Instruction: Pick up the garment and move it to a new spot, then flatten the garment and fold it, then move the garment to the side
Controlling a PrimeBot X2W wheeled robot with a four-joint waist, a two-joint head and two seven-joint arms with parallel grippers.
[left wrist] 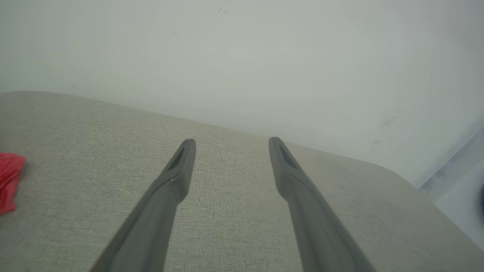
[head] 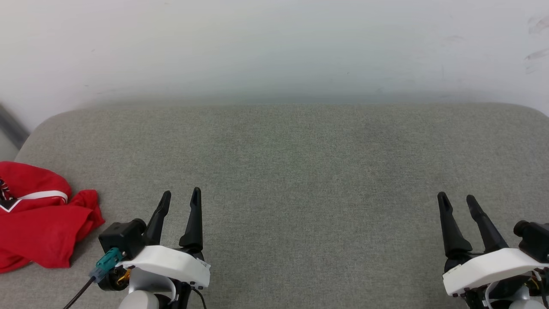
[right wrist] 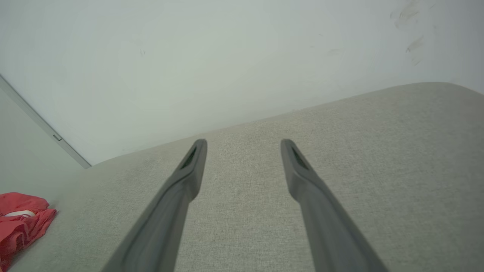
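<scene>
The garment (head: 38,219) is a crumpled red heap with a white stripe, lying at the far left of the grey cushioned surface (head: 300,171); part of it runs off the head view's left edge. A red corner of the garment (left wrist: 9,181) shows at the left of the left wrist view, and the garment (right wrist: 20,223) lies at the lower left of the right wrist view. My left gripper (head: 180,199) stands open just right of the heap, apart from it, nothing between its fingers. Far to the right, my right gripper (head: 456,202) is open and holds nothing.
A pale wall (head: 274,47) rises right behind the surface's back edge. The cushion's rounded corners fall away at the back left and back right. A dark cable (head: 79,294) trails from my left wrist. Bare grey fabric stretches between the two grippers.
</scene>
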